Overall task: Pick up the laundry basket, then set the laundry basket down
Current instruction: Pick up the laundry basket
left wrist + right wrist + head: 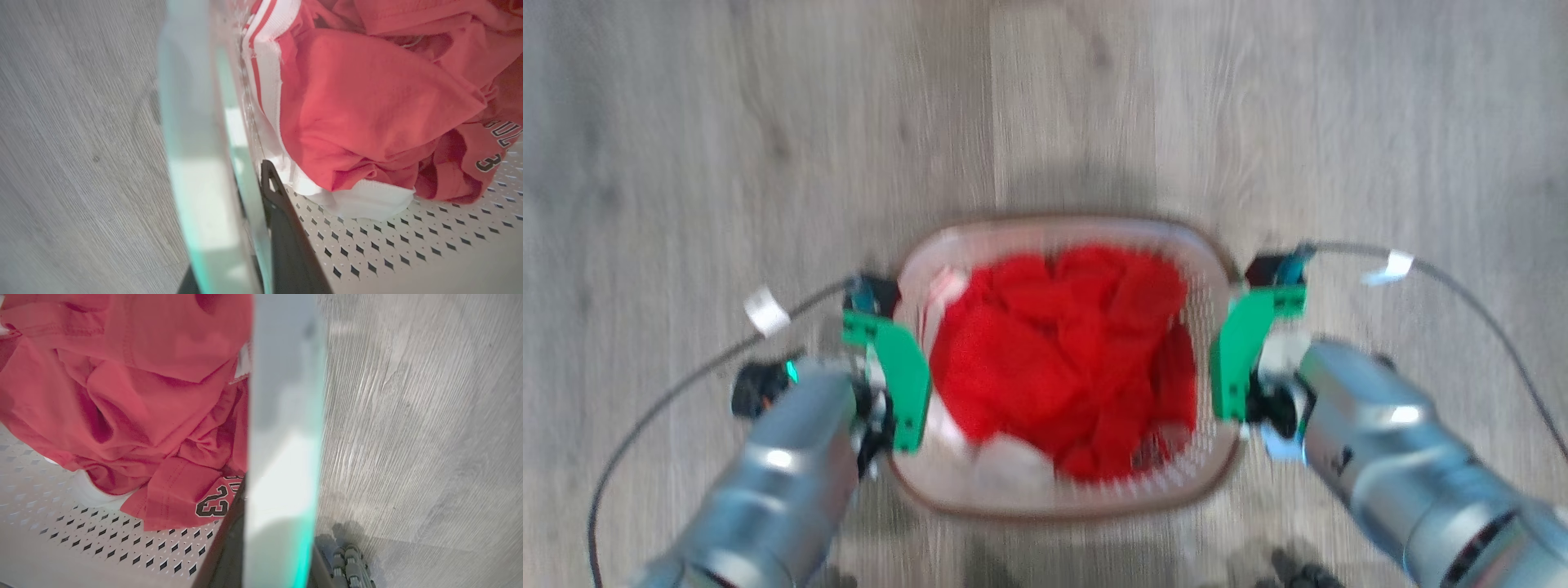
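The laundry basket (980,498), white and perforated with a brown rim, hangs between my two arms above the wood floor and holds crumpled red clothing (1062,351). My left gripper (894,392) is shut on the basket's left side. In the left wrist view the pale rim (204,163) runs between the dark fingers (286,237), one of them inside the basket wall. My right gripper (1232,367) is shut on the right side, and the rim (282,437) stands between its fingers (226,551). The head view is blurred, and a shadow falls beyond the basket's far rim.
Grey wood-look floor (727,147) lies all around. Thin dark cables with white tags (765,311) (1390,265) loop out from both wrists. A dark ribbed part (351,563) sits low on the floor near my right gripper.
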